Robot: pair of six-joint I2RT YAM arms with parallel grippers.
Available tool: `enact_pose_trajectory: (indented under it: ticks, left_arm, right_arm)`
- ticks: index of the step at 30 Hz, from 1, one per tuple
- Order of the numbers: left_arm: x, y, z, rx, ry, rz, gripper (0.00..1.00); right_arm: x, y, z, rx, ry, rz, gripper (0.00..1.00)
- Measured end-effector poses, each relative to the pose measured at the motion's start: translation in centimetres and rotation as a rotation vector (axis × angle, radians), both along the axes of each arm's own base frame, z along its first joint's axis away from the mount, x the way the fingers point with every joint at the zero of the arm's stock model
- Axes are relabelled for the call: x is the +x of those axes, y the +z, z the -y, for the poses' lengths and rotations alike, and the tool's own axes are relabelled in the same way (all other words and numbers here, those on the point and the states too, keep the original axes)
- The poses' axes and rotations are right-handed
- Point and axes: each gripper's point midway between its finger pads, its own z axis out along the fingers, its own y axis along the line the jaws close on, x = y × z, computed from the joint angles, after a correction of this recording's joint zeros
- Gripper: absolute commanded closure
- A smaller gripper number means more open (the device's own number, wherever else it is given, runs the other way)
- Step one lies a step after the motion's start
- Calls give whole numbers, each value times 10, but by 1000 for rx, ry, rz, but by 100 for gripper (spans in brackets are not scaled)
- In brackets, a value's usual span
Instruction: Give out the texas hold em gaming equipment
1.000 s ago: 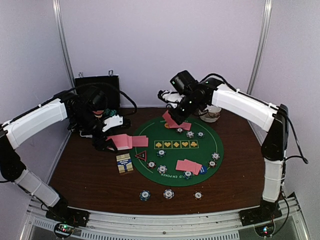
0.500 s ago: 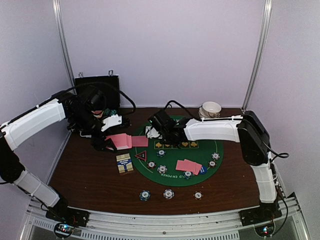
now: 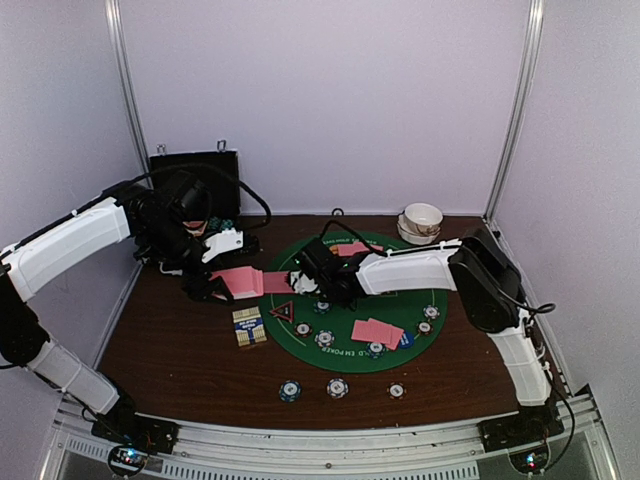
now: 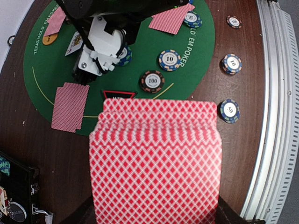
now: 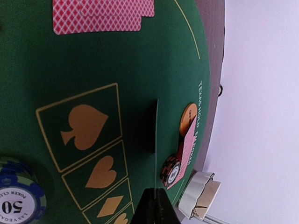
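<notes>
The right gripper (image 3: 303,283) has swung from the far side to the left part of the green mat (image 3: 343,317). It is pinched shut on one card (image 5: 156,140), seen edge on. The left gripper (image 3: 210,285) still squeezes the pink pack of cards (image 4: 154,158) just left of the mat. Chips (image 3: 337,387) sit near on the brown table (image 3: 170,350). A black case (image 3: 195,172) and white bowls (image 3: 421,220) stand far, by pale walls (image 3: 330,100).

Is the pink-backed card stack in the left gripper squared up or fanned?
Slightly fanned. In the left wrist view the card stack shows several staggered top edges, stepped one behind another, not one flush edge.
</notes>
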Motion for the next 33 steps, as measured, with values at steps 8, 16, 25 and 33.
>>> enact_pose_trajectory:
  ticks: [8, 16, 25, 33]
  left_arm:
    - [0, 0, 0, -1, -1, 0, 100]
    - [0, 0, 0, -3, -1, -1, 100]
    - [-1, 1, 1, -6, -3, -3, 100]
    - [0, 2, 2, -10, -4, -1, 100]
  right_arm:
    - [-4, -6, 5, 13, -24, -19, 37]
    - [-7, 40, 9, 122, -63, 27, 0]
    - [12, 152, 31, 400, -303, 325, 0]
    - [6, 231, 44, 964, -455, 98, 3]
